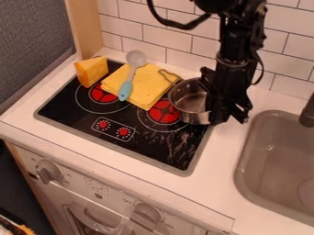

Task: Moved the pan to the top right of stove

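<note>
The black gripper [228,112] hangs low at the stove's right edge, overlapping the right side of the metal pan [189,97]. The pan is at the upper right of the black stove [156,149], partly over the right red burner's edge. Its wire handle points to the upper left, over the yellow cloth [146,89]. The gripper hides the pan's right wall and rim, and whether it holds the pan is unclear.
A blue-and-grey spoon [127,85] lies on the cloth. A yellow cheese-like wedge [91,71] stands at the stove's upper left. The grey sink [270,158] is at right, and a tiled wall [184,42] runs behind.
</note>
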